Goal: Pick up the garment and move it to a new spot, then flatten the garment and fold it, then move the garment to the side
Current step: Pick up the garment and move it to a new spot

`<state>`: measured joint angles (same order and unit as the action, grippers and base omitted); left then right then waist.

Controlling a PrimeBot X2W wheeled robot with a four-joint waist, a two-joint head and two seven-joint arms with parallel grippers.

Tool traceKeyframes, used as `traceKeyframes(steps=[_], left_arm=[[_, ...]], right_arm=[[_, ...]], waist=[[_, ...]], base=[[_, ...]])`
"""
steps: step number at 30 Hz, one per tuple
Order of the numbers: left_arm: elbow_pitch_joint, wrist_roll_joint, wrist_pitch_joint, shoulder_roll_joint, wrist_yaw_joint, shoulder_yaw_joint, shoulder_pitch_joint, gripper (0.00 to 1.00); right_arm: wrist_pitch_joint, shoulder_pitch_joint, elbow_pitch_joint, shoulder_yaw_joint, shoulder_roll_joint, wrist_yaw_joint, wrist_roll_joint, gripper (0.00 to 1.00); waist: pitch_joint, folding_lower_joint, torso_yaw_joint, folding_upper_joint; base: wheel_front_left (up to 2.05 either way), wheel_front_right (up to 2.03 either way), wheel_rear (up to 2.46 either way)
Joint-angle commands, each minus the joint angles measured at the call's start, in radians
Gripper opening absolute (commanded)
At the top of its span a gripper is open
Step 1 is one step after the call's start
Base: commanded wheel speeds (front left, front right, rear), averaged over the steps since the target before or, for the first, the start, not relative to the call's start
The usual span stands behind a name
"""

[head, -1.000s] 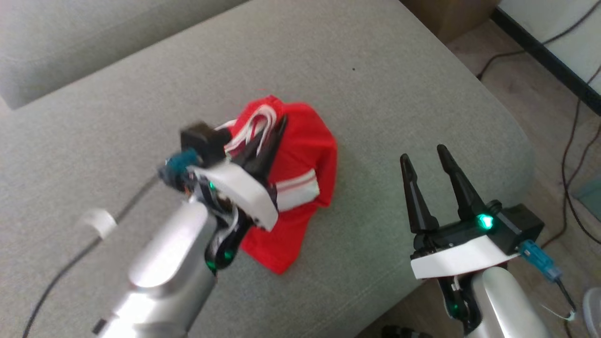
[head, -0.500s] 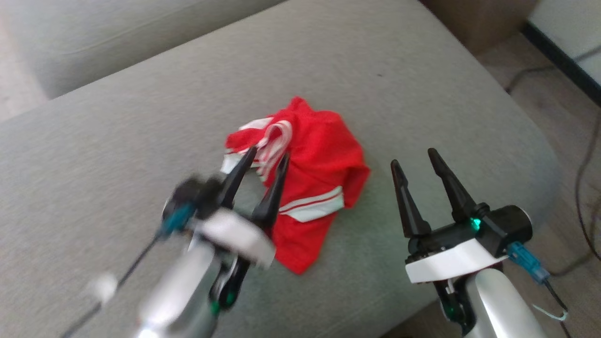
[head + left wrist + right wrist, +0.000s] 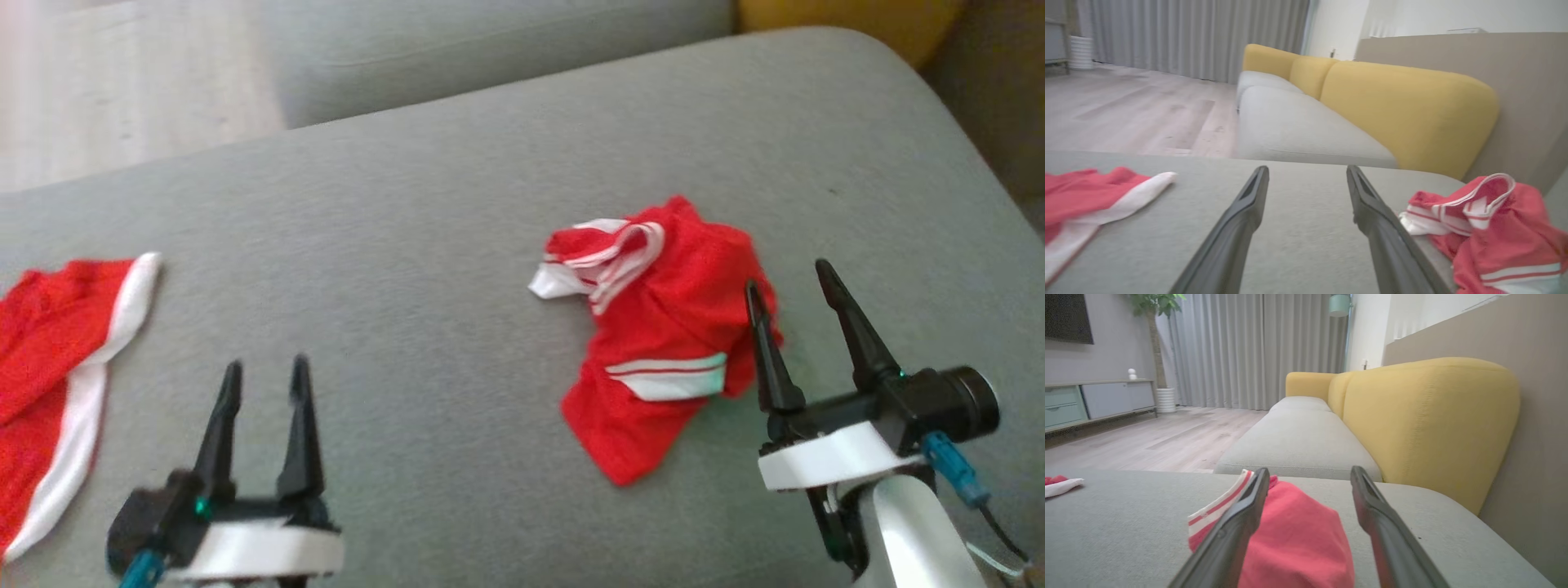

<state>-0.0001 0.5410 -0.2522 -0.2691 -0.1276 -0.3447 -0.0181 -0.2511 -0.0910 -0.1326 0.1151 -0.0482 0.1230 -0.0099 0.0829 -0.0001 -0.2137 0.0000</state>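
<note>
At the far left of the grey cushion [image 3: 424,204] we see a second red and white cloth [image 3: 49,359], spread out. Near it, our left gripper [image 3: 268,365] hovers with its fingers apart and nothing between them. The crumpled garment [image 3: 661,327] lies on the cushion, right of the middle. At its right edge our right gripper [image 3: 785,276] is also spread wide and empty. We cannot tell whether its left finger touches the fabric.
</note>
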Motion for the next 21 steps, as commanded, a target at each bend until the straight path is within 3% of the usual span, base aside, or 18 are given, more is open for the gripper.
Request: traceKeyframes(steps=[1, 9, 21], left_arm=[[-0.033, -0.042, -0.009, 0.007, 0.003, 0.076, -0.028, 1.0], [-0.038, -0.177, -0.009, 0.094, 0.101, 0.264, -0.176, 1.0], [-0.033, -0.289, -0.009, 0.191, 0.228, 0.375, -0.233, 1.0]], right_arm=[[-0.011, -0.005, 0.026, 0.005, -0.002, 0.008, -0.014, 1.0], [-0.011, 0.045, -0.009, -0.033, -0.002, 0.008, -0.011, 1.0], [-0.011, 0.073, -0.055, -0.033, -0.002, 0.008, 0.019, 1.0]], waist=[[-0.04, 0.0001, 0.074, 0.0], [-0.075, 0.0001, 0.12, 0.0], [-0.085, 0.0001, 0.098, 0.0]], base=[[0.0, 0.0, 0.0], [0.0, 0.0, 0.0], [0.0, 0.0, 0.0]])
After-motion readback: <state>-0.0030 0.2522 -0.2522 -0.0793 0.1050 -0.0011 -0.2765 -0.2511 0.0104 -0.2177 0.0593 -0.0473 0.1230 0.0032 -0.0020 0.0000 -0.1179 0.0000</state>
